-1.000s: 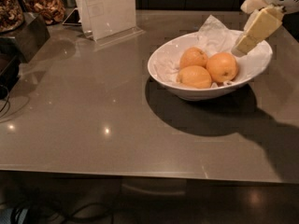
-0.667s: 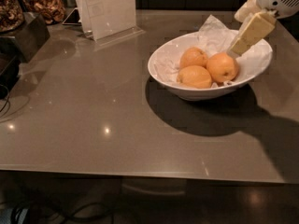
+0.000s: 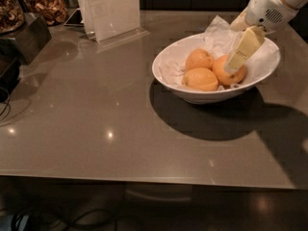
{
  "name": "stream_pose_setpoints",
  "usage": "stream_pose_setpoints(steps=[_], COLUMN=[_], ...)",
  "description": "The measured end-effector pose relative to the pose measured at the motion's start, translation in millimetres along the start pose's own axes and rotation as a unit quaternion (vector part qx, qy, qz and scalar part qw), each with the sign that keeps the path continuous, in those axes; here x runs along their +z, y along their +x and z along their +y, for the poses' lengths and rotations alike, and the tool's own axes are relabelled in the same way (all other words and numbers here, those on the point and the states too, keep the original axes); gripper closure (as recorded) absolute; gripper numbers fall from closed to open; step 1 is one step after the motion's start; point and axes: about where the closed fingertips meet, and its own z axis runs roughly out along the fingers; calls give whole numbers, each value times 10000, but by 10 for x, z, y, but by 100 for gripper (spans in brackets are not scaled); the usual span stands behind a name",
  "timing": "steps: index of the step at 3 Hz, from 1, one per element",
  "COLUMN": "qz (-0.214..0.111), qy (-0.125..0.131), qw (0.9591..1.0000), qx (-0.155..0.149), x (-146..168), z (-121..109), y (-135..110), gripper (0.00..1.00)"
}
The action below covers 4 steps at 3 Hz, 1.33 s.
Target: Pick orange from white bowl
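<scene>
Pale end effector (image 3: 233, 65) at round orange (image 3: 220, 75) in glossy white bowl (image 3: 202, 96)

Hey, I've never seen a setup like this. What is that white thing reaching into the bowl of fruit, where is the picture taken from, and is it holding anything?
That white thing is a robot arm reaching in from the upper right. Its end is the gripper, a pale yellow clamp, lowered into the wide glossy white bowl. There is one picture only, from a camera looking down across the smooth grey-brown table. The bowl holds crumpled white paper and three fruits. The gripper is at the roundest, deepest-coloured orange, rightmost, beside two paler oranges. That orange lies in the bowl; whether it is gripped I cannot tell. Behind stand a clear sign holder and jars of dried food.
</scene>
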Motion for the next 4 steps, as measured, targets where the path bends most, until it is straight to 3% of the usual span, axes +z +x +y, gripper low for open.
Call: stream_pose_setpoints(steps=[4], qz=[221], qy=[-705], qw=[9968], qx=[312], x=[578], z=[43], y=[316], gripper=[9])
